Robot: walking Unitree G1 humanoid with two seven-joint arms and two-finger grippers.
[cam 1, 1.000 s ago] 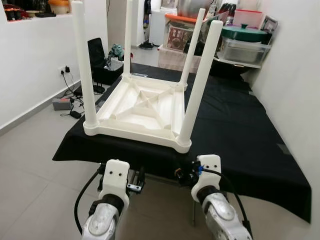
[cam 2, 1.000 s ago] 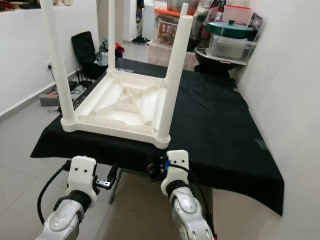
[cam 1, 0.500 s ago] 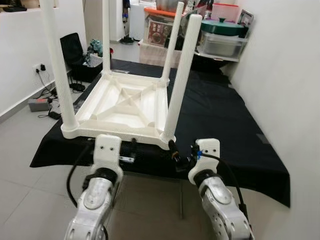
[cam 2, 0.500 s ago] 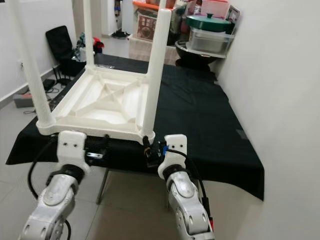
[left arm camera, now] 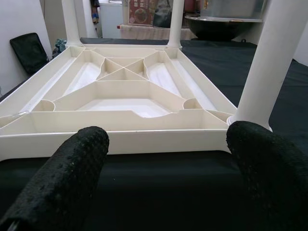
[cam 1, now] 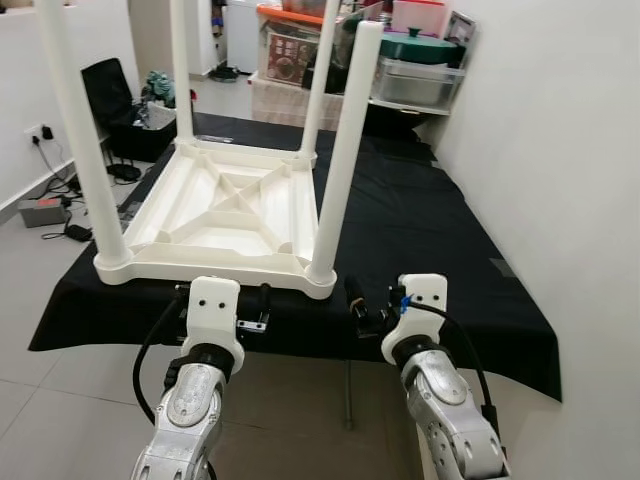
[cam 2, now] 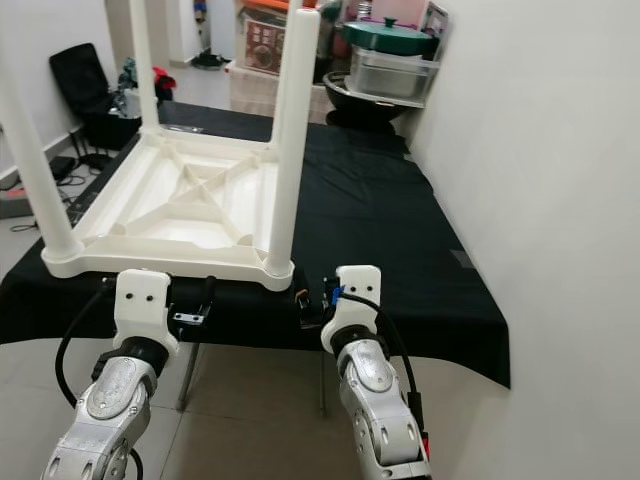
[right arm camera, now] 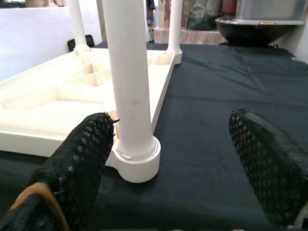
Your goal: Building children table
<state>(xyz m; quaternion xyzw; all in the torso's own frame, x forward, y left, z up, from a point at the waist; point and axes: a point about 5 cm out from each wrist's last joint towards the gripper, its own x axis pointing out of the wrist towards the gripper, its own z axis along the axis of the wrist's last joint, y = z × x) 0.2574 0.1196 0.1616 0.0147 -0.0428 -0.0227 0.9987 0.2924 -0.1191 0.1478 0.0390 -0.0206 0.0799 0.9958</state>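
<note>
A white plastic children's table lies upside down on a black-covered bench, with its legs pointing up. Its near right leg and near left leg stand at the front corners. My left gripper is open just before the table's near rim, its fingers spread wide and level with that rim. My right gripper is open too, beside the near right corner. One of its fingers sits close to the base of that leg, apart from it.
A white wall runs close along the right of the bench. Storage boxes and a pot with a green lid stand at the back. A black chair and cables are on the tiled floor to the left.
The camera has come closer and swung right. Both arms have risen and reached forward, from below the bench's front edge up to the table's near rim. Both grippers stay open.
</note>
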